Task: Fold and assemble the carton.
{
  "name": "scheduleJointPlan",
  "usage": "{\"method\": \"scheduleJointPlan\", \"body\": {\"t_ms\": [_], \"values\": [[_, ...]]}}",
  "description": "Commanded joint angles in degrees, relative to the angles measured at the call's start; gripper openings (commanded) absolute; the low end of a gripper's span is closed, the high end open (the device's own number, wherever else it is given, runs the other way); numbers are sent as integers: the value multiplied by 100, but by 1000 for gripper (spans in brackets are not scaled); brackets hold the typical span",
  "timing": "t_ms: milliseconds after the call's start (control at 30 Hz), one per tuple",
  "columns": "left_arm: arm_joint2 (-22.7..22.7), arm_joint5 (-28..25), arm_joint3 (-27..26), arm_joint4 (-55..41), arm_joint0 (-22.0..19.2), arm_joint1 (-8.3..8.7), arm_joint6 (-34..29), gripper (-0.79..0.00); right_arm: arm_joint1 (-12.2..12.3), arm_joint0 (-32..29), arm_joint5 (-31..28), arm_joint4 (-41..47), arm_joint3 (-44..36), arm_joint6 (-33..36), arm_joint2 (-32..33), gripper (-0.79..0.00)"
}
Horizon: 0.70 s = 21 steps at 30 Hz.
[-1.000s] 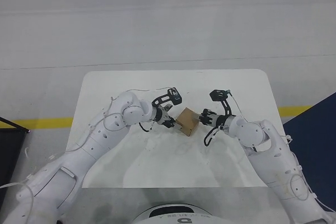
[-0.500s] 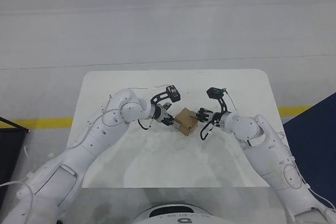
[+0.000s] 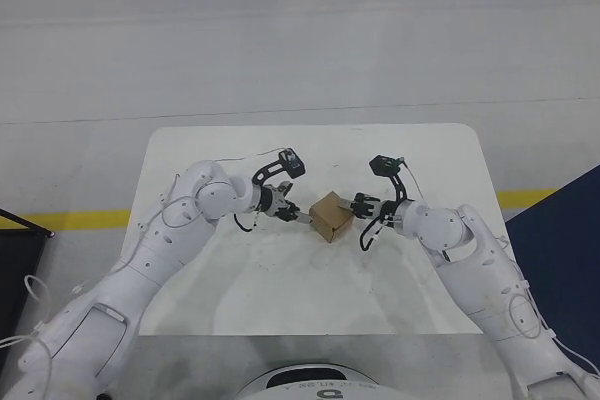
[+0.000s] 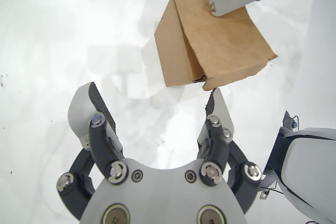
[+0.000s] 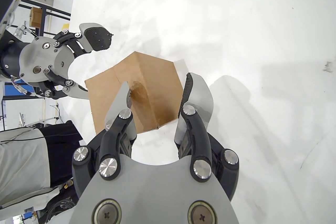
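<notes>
White and rounded at its corners, the surface (image 3: 230, 290) stands on a pale grey floor (image 3: 380, 60) crossed by a yellow stripe (image 3: 80, 218). A small brown cardboard carton (image 4: 215, 43) rests on the surface, directly between the two arms' tips. It is folded up into a box shape, but one side panel overlaps loosely and leaves a narrow gap at its lower edge. The left pincer (image 4: 152, 89) is spread wide and holds nothing. The carton lies just ahead of it, and one fingertip sits right at the carton's nearest lower corner, while the other finger stands well off to the side over bare surface. The right pincer (image 5: 157, 80) meets the carton from the opposite side, also parted. The carton's ridge and a darker stain on the cardboard lie between its fingers. One finger rests over the top panel near the far edge, and the padded finger sits just beside the adjoining wall. That top finger appears to touch the cardboard, though whether it presses down cannot be told from these angles.
</notes>
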Motion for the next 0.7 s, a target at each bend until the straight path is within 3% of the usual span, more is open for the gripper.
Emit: {"method": "scheduleJointPlan", "body": {"t_ms": [0, 200, 667], "values": [[-172, 7, -109, -64, 85, 62, 16, 0, -6, 6, 4, 45, 10, -64, 6, -394], [-318, -33, -310, -6, 134, 141, -112, 0, -20, 36, 34, 106, 38, -107, -30, -403], [104, -224, 149, -15, -171, -30, 283, 0, -30, 35, 198, 187, 40, -198, -6, -428]]}}
